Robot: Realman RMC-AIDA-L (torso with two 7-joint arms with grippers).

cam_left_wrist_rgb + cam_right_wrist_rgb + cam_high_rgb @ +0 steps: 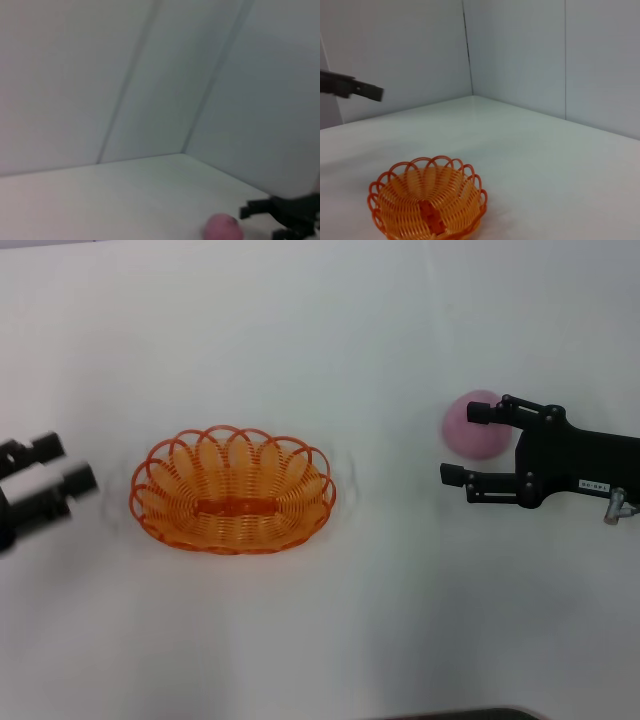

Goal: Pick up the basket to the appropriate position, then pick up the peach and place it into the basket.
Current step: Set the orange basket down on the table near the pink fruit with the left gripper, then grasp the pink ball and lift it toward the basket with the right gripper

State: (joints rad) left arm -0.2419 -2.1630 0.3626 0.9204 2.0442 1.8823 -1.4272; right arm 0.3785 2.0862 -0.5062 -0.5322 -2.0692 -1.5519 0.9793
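The orange basket (232, 490) sits on the white table, left of centre; it also shows in the right wrist view (426, 201). It is empty. The pink peach (474, 425) lies on the table at the right; it also shows in the left wrist view (222, 228). My right gripper (466, 443) is open, its fingers pointing left, and stands over the near side of the peach, with one fingertip in front of it. My left gripper (62, 465) is at the far left edge, apart from the basket, its fingers spread.
The white table (360, 620) is bordered by pale walls in the wrist views. A dark edge (460, 714) shows at the bottom of the head view.
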